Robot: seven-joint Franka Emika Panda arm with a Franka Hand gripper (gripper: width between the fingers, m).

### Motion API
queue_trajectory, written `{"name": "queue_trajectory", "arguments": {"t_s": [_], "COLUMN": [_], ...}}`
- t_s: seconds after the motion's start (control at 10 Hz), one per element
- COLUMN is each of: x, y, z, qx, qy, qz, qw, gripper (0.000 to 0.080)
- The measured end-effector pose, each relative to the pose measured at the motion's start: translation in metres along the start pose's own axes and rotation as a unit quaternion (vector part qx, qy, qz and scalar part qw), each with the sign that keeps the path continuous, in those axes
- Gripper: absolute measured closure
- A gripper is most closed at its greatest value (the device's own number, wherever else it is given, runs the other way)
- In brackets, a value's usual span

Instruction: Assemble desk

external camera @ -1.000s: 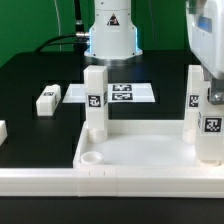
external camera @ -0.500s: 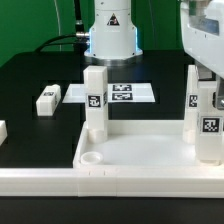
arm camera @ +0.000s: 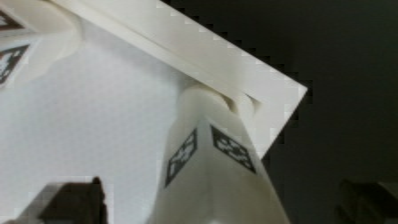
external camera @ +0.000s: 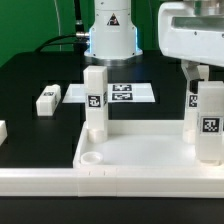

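1. Green backdrop behind, and a black table [external camera: 30, 75] under everything; my robot base [external camera: 110, 30] stands at the far side with the marker board [external camera: 122, 93] lying flat just in front of it.
2. Nearest the camera lies the desk top [external camera: 140, 150], rim upward, with a round socket [external camera: 92, 157] showing in its near corner on the exterior view's left.
3. Three legs stand upright on it. The far-left leg [external camera: 95, 100] has its tag facing the camera. The far-right leg [external camera: 191, 100] stands at the back, and the near-right leg [external camera: 210, 122] just in front of it.
4. My gripper [external camera: 203, 70] hangs right above the near-right leg.
5. Its jaws are spread wide. In the wrist view my dark fingertips [arm camera: 71, 200] sit on either side of the near-right leg [arm camera: 217, 165] with a gap on both sides, so I am holding nothing.
6. Off the desk top, a loose leg [external camera: 47, 100] lies on the table toward the exterior view's left. Another white piece [external camera: 2, 130] is cut off by that edge of the picture.
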State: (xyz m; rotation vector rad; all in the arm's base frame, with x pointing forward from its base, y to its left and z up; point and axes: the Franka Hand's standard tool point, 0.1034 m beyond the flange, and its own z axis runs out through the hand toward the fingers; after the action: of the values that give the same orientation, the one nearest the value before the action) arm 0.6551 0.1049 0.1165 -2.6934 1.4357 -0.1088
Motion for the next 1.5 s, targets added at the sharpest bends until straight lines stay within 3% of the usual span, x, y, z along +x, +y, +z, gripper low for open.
{"name": "queue_trajectory", "arguments": {"t_s": [0.6, 0.8, 1.0, 1.1, 1.2, 1.3, 1.4, 1.5], "x": [0.0010, 0.0028, 0.0040, 0.0040, 0.0041, 0.0043, 0.0043, 0.0045], "y": [-0.0018, -0.0004, 0.0007, 0.0008, 0.0010, 0.0011, 0.0011, 0.0012], "z": [-0.0020, -0.0018, -0.0011, -0.0009, -0.0007, -0.0007, -0.0007, -0.0006], "qx": [-0.001, -0.007, -0.011, -0.011, -0.011, -0.011, -0.011, -0.011], "qy": [0.005, 0.009, 0.010, 0.010, 0.010, 0.010, 0.010, 0.010], "qz": [-0.246, -0.336, -0.361, -0.360, -0.360, -0.360, -0.358, -0.349], "qw": [0.969, 0.942, 0.933, 0.933, 0.933, 0.933, 0.934, 0.937], "gripper": [0.0150, 0.0150, 0.0150, 0.0240, 0.0240, 0.0442, 0.0512, 0.0512]}}
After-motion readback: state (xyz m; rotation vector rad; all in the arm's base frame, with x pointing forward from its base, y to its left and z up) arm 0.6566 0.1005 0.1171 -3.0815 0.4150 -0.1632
